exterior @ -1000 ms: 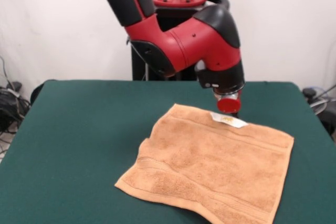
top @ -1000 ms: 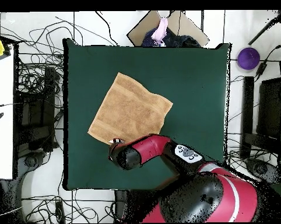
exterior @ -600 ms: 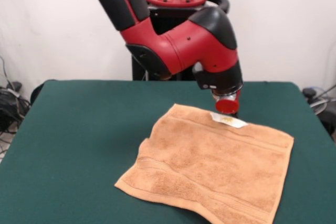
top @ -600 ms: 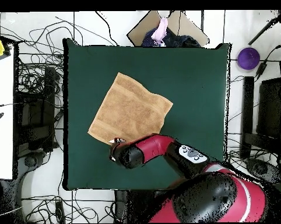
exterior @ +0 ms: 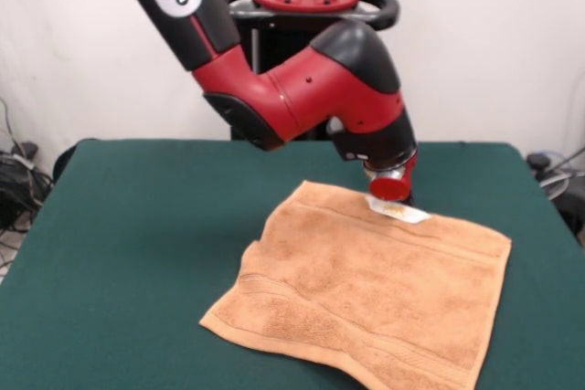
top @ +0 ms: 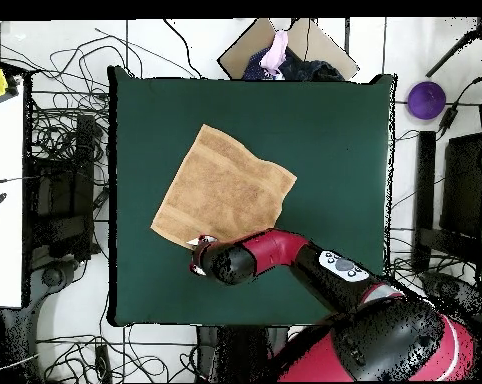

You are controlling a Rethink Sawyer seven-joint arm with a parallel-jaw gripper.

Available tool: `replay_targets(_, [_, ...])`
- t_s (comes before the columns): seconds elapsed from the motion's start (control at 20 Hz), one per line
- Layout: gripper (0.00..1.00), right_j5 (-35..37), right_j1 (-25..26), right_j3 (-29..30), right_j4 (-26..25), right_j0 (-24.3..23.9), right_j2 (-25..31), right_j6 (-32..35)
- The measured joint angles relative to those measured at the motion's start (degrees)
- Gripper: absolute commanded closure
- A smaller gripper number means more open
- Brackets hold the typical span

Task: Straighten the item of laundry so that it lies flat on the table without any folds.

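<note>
Over towel (exterior: 366,294) tag edge | arm bent low | jaws (exterior: 395,191) state unclear

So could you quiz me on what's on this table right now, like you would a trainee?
1. True or false: the towel lies folded in half on the table.
2. The robot's red wrist end sits over which part of the towel?
A. the corner nearest the front camera
B. the far edge, by the small white tag
C. the towel's middle
3. Fill in: the tabletop is dark ____.

Key:
1. False. It lies spread out in one layer, with a ripple along its left edge.
2. B
3. green

The claw itself is hidden behind the wrist, so its state cannot be judged.
</note>
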Motion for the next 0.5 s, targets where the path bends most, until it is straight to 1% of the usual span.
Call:
replay_targets(0.2, [1.0, 1.3, 0.9, -0.3, -0.1, -1.2, 0.9, -2.5])
replay_targets(0.5, [1.0, 1.5, 1.1, -0.4, -0.1, -1.5, 1.0, -4.6])
